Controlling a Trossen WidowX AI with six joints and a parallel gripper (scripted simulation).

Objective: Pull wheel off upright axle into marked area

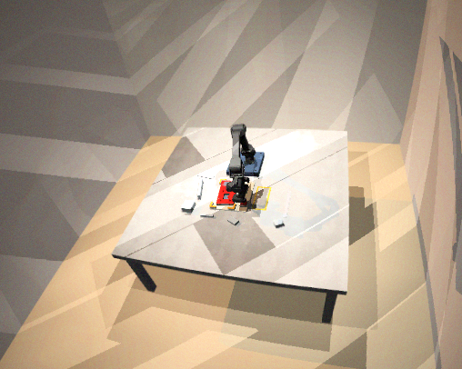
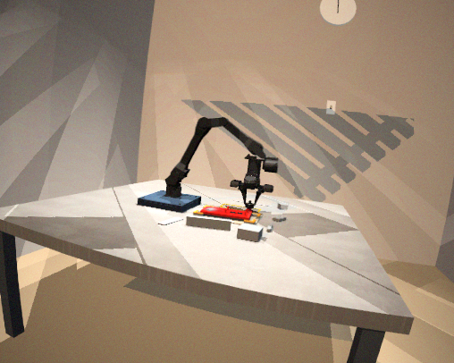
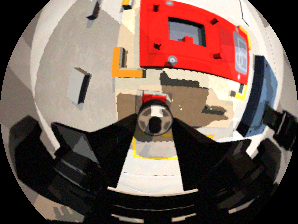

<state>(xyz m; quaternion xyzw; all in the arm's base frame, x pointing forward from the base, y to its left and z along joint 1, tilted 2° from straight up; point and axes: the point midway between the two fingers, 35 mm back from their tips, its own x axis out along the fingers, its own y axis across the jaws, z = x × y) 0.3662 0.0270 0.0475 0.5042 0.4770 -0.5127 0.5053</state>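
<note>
Gripper point(image 3: 154, 123) fingers pointed straight down, and they were shut on the wheel point(image 3: 154, 117), one finger on each side of it. In the wrist view the small round wheel sat right in the middle between the two dark fingers, with its gray top showing. It looked like the wheel was low down at the end of the red board point(image 3: 193, 39), so it was probably on the upright axle and not lifted off. The axle itself was hidden under the wheel. The arm point(image 2: 218, 130) reached over from its blue base point(image 2: 168, 200) and came down from above, likely so the wheel could slide straight up off the axle. The yellow marked area point(image 1: 263, 198) lay on the table point(image 2: 298, 277) just beside the red board, so the carry would be short. Little gray blocks point(image 2: 249, 232) lay near the board, apart from the gripper.
</note>
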